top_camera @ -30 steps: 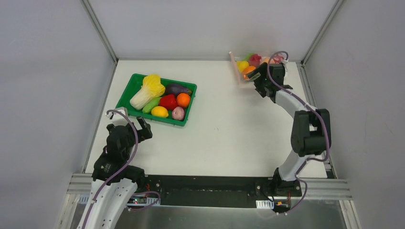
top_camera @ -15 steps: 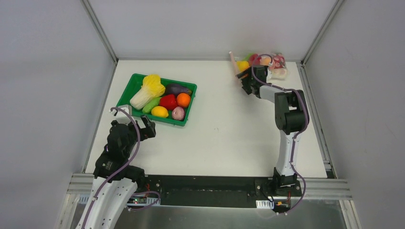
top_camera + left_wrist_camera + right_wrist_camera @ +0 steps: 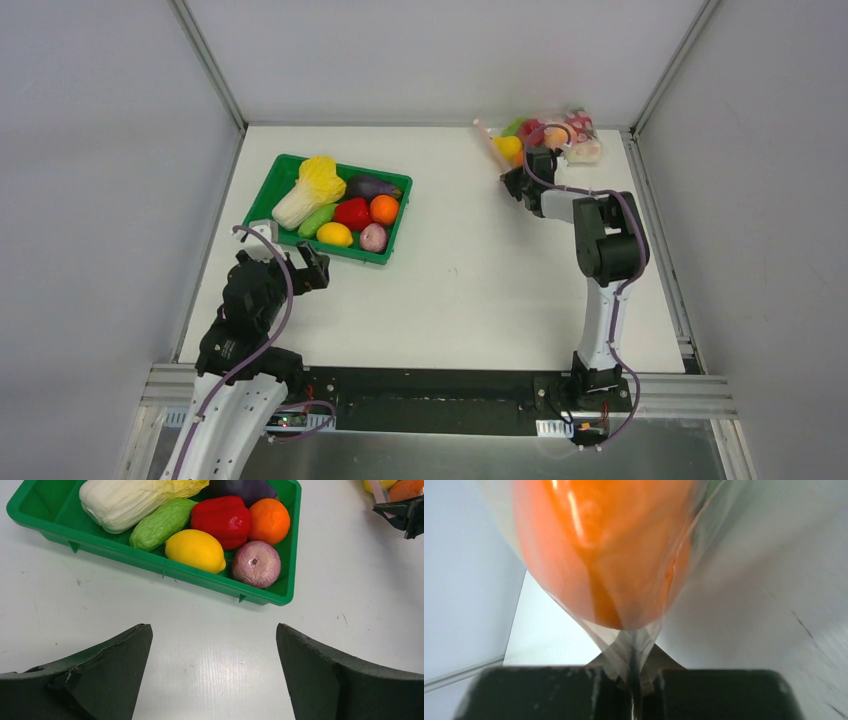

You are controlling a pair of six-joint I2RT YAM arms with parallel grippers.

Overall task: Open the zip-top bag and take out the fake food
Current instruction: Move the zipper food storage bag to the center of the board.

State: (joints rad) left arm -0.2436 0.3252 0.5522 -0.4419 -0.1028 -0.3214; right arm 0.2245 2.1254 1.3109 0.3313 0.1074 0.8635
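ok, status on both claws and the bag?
Copy: right claw shut on zip-top bag film, far right corner. Left claw open, hovering by the green tray. Fake food inside the bag. Nothing blocking.

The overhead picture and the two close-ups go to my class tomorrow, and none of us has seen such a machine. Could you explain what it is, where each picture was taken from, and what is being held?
It is a robot with two jointed arms bolted at the near edge of a white table, each ending in a two-fingered pincer. The wide picture looks down from above and behind the arms. The other two come from cameras on the wrists. The left pincer stands open and empty near a green tray of toy produce, such as a lemon. Near the far right corner, the right pincer is shut on a clear zip-top bag. Its close-up shows the film pinched, with orange fake food inside.
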